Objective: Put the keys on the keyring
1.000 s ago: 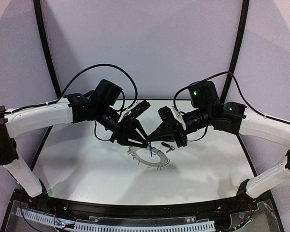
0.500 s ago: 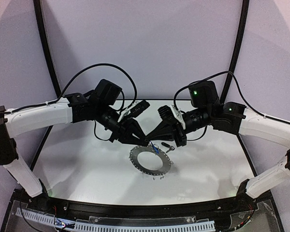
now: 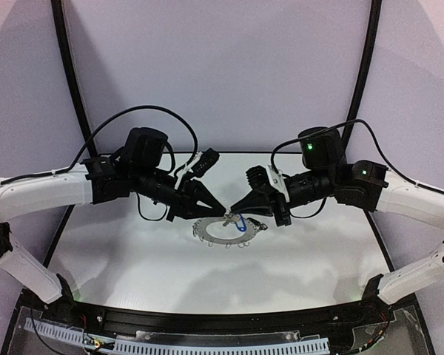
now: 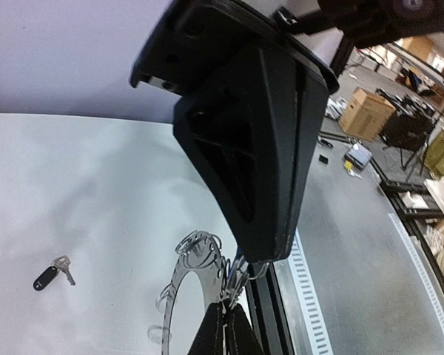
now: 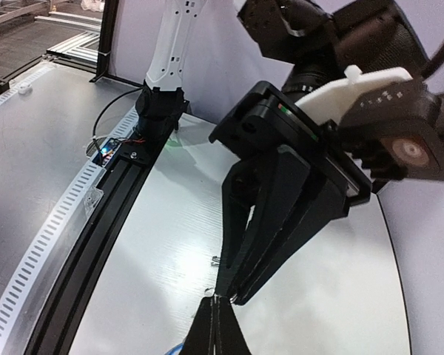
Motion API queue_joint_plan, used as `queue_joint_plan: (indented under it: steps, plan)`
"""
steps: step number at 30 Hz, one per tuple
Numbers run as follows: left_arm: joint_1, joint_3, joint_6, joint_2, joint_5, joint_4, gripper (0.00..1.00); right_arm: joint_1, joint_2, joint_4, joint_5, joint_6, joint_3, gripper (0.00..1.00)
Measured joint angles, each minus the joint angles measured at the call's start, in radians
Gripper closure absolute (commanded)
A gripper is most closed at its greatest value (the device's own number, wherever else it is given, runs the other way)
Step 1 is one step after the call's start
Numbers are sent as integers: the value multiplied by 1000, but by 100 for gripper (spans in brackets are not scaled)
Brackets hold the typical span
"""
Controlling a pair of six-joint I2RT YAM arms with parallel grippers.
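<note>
My left arm's fingers (image 3: 209, 201) are pressed together on a thin wire loop at the far rim of the keyring (image 3: 206, 231). The ring looks tipped up off the worktop (image 3: 133, 251) there, I reckon to steady the loop for threading. Just right of that, the blue-headed key (image 3: 239, 222) hangs at the loop, apparently pinched in the right arm's fingers (image 3: 246, 203), which meet the left ones tip to tip over the ring. The left wrist view shows the black-headed key (image 4: 46, 277), lying loose on the worktop, well apart from the ring; I can find it from above too. The right wrist view shows its own fingers closed flat, a sliver of blue beside them
</note>
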Motion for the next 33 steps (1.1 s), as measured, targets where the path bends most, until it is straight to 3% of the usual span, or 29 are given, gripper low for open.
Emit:
queue_joint_plan:
  steps: [8, 17, 27, 33]
  plan:
    - [-13, -64, -210, -45, -171, 164, 99, 1, -29, 92, 72, 23, -61, 100]
    - [2, -98, -385, -50, -380, 205, 99, 29, 57, 408, 293, 112, -153, 100]
    - [-4, -134, -509, -103, -560, 237, 99, 57, 107, 650, 499, 181, -241, 100]
    - [-3, -160, -538, -130, -608, 252, 99, 60, 190, 871, 484, 275, -269, 100]
